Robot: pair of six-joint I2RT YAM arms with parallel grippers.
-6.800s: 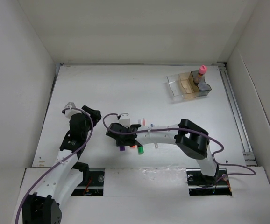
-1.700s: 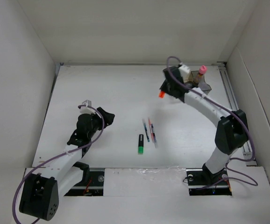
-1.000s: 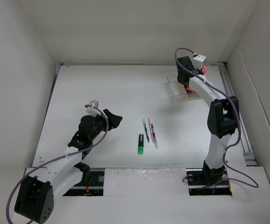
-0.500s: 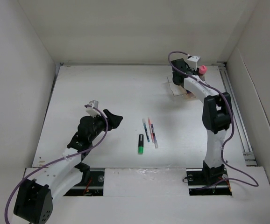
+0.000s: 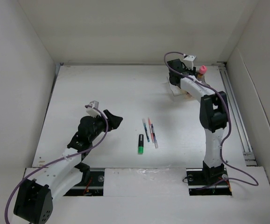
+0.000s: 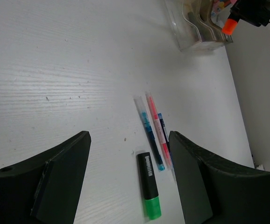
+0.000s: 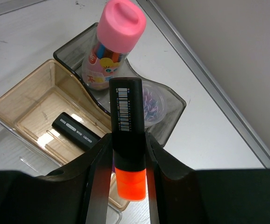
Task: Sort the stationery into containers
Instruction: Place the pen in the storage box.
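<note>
Right hand (image 7: 128, 156) is clenched on the orange highlighter (image 7: 127, 112), fingers (image 7: 100, 161) pressing either side of the black barrel just above the orange cap; the cap end sits back toward the wrist, the barrel points out past the fingertips; beyond those fingertips lies the organiser (image 7: 13, 100); in its amber compartment, to the left in the wrist view, another highlighter (image 7: 76, 133) lies flat; in the dark grey compartment straight ahead stands the bottle (image 7: 112, 46), pink cap up, and just beside it the little clear jar (image 7: 153, 100); whether the held highlighter touches the organiser, I cannot tell; over to the left hand (image 6: 128, 179): released, fingers (image 6: 60, 177) spread with nothing between them, held over the bench (image 6: 55, 70); just ahead of it lies the green highlighter (image 6: 149, 184), green end nearest the hand; a touch farther out, three pens (image 6: 153, 133) lie side by side, close together; the organiser sits well ahead of this hand, far across the bench.
</note>
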